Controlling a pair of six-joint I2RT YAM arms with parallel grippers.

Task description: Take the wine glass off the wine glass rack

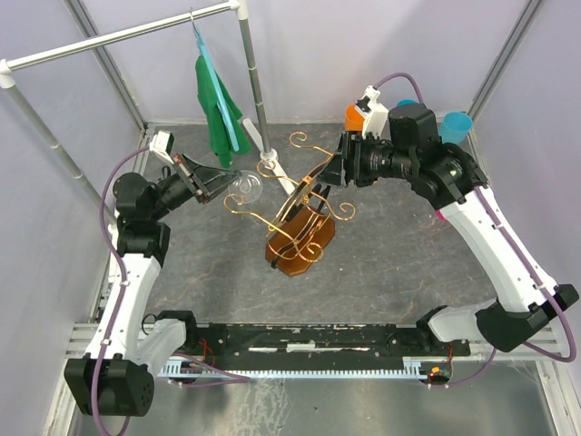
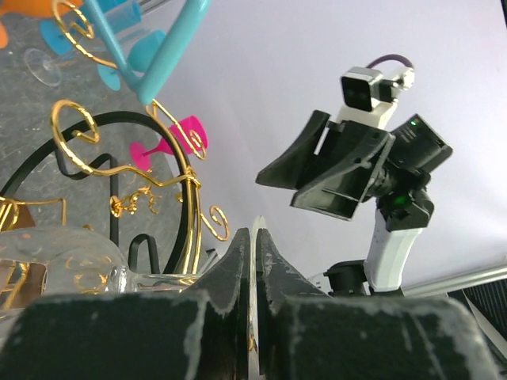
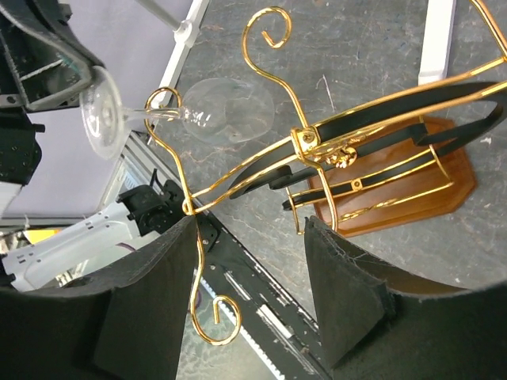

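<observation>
The wine glass (image 1: 245,189) is held sideways in the air to the left of the wine glass rack (image 1: 300,245), a gold curly-wire stand on an amber-brown base. My left gripper (image 1: 221,175) is shut on the glass's thin foot, whose edge shows between the closed fingers (image 2: 257,237). In the right wrist view the bowl (image 3: 226,111) hangs above the floor, with the stem passing the scroll end of a rack arm (image 3: 162,103). My right gripper (image 3: 249,223) reaches over the rack top (image 1: 334,171). Its fingers stand apart by the gold wires and do not yet grip the rack.
A grey clothes rail (image 1: 118,36) with a green garment (image 1: 218,113) on a cyan hanger stands at the back left, its white foot (image 1: 272,168) just behind the rack. An orange cup (image 1: 354,113) and a blue cup (image 1: 456,125) stand at the back right.
</observation>
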